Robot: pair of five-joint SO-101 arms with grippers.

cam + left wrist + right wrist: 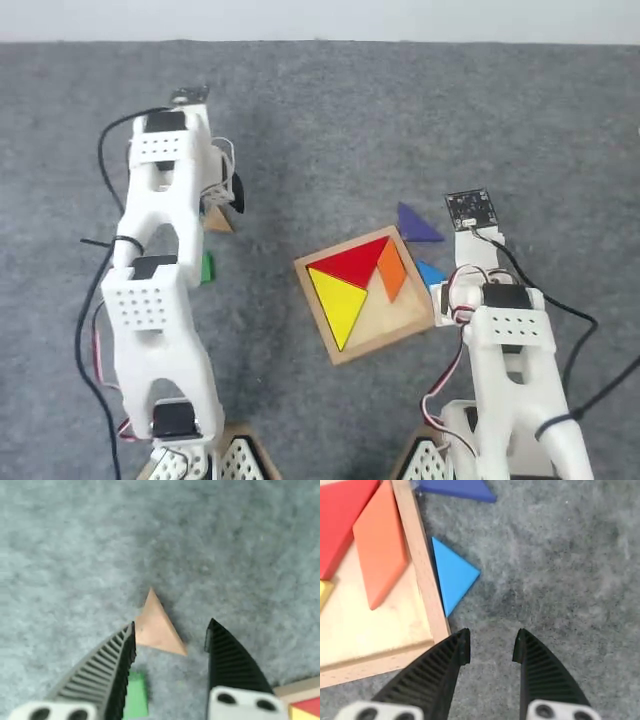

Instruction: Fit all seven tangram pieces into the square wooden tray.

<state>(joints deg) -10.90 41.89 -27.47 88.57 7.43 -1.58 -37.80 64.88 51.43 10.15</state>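
Tangram tray point(395, 315) lies between the 2 arms and holds 3 pieces: red triangle point(355, 262), yellow triangle point(338, 300) and orange parallelogram point(392, 270). On the carpet point(300, 130) lie 4 more. The left gripper point(171, 625), jaws wide, straddles the tan triangle point(155, 627) near the green piece point(135, 695). The right gripper point(492, 635), jaws narrowly parted and empty, hangs near the blue triangle point(452, 572) and purple triangle point(418, 225). Risk: the thin tan triangle may skid or tip as the jaws close.

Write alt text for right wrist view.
Right gripper, open, over grey cloth off a corner of the wooden tray; a light blue triangle lies beside the rim. The tray holds an orange parallelogram and a red piece; a dark blue triangle lies beyond.
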